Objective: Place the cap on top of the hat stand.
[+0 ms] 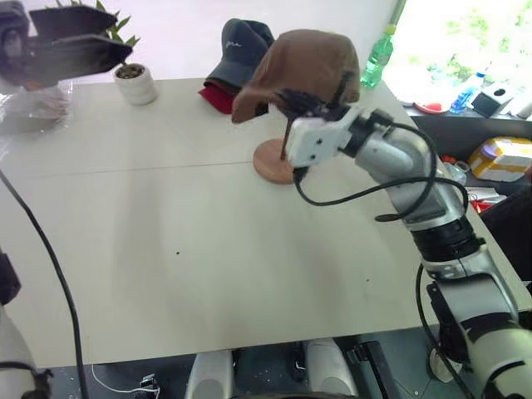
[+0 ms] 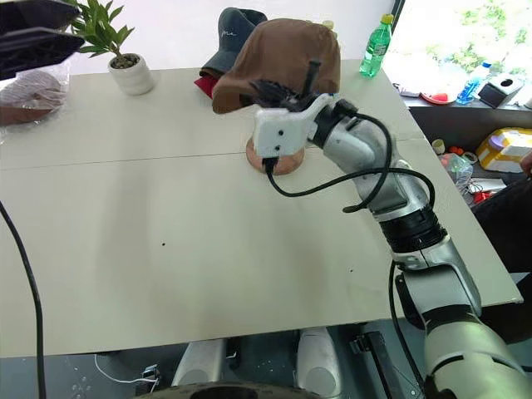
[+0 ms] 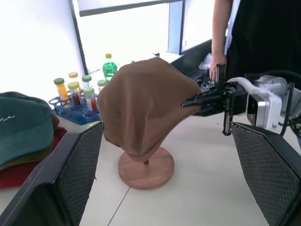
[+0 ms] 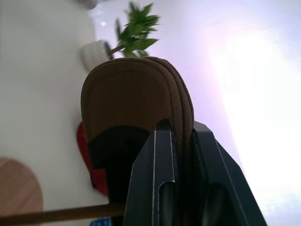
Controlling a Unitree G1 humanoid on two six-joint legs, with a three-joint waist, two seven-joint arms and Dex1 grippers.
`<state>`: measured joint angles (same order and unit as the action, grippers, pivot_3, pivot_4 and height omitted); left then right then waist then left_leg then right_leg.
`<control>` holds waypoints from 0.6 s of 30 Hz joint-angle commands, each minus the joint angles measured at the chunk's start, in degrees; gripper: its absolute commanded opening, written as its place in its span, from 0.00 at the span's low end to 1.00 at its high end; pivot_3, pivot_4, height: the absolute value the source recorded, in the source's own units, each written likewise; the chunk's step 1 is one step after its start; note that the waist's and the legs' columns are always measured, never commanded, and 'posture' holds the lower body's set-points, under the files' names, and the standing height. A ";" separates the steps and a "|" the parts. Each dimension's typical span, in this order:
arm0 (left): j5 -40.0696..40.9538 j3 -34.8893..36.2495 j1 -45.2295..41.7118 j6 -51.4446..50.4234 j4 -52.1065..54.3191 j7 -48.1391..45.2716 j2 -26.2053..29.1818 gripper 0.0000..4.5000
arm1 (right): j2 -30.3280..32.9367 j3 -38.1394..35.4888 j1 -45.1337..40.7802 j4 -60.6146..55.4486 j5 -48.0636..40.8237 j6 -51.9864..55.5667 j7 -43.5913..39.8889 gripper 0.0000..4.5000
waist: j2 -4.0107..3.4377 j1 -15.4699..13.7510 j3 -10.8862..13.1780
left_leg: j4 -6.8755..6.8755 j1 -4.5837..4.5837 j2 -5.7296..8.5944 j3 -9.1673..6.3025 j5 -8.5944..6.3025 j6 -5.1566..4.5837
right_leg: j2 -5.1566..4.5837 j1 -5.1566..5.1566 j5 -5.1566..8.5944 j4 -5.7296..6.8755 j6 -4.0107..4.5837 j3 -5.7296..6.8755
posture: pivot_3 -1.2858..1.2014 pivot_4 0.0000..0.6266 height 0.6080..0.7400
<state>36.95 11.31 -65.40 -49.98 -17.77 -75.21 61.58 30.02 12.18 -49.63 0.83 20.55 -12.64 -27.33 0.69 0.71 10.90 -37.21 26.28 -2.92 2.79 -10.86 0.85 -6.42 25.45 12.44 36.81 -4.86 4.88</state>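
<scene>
Pinching one brown cap over one hat stand, right gripper; left gripper gapes wide

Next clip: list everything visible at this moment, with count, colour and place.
soft brown fabric flat cap: one, brown, draped over the stand, pinched by the right hand
wooden hat stand with round base: one, brown, mid-table
dark grey baseball cap: one, atop a red cap, behind the stand
small potted plant in white pot: one, green, far left of table
green plastic bottle: one, far right table corner
white table: one
left hand: open, raised left
right hand: shut on cap edge
</scene>
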 commanded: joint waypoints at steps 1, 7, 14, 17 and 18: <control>0.85 2.03 -0.47 -0.18 1.47 0.43 1.42 1.00 | -0.96 -5.80 -0.31 -4.34 -8.46 -1.61 0.22 0.07 | 0.00 0.01 0.00 | 0.00 0.00 0.00 0.00 0.00 0.00 | 0.00 0.00 0.00 0.01 0.00 0.00 | 0.52 0.24 0.91; 0.89 1.90 -0.72 -0.67 1.70 0.51 1.49 1.00 | 0.58 -6.66 -0.78 -3.66 -9.73 -6.52 -0.22 0.07 | 0.00 0.13 0.00 | 0.00 -0.05 0.00 0.00 0.00 0.00 | 0.00 -0.01 0.01 0.05 0.01 0.00 | 0.52 0.24 0.91; 2.25 4.10 2.15 -2.27 3.90 2.70 1.27 1.00 | 6.91 -5.77 -0.32 4.10 -5.72 -24.00 0.64 0.07 | 0.00 0.07 0.00 | 0.00 -0.06 0.03 0.00 0.00 0.00 | -0.03 -0.01 0.03 0.06 -0.01 -0.01 | 0.52 0.24 0.91; 3.39 5.52 3.99 -3.01 5.48 4.10 1.07 1.00 | 7.96 -6.04 -0.87 9.35 -4.36 -29.89 2.69 0.07 | 0.01 0.27 0.00 | 0.01 -0.10 0.02 0.00 0.00 0.00 | -0.03 -0.01 0.03 0.08 -0.01 -0.01 | 0.52 0.24 0.91; 3.73 5.84 4.30 -3.23 5.80 4.53 1.01 1.00 | 8.15 -6.34 -1.12 11.30 -3.93 -31.71 3.57 0.07 | 0.01 0.29 0.00 | 0.01 -0.11 0.02 0.00 0.00 0.00 | -0.03 -0.01 0.03 0.10 -0.01 -0.01 | 0.52 0.24 0.91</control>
<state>39.32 14.34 -60.56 -53.08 -14.19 -71.50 61.71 37.19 7.69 -49.52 10.65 16.13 -41.09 -25.91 0.70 1.01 10.91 -37.19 26.17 -2.90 2.79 -10.86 0.85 -6.45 25.44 12.47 36.92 -4.86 4.87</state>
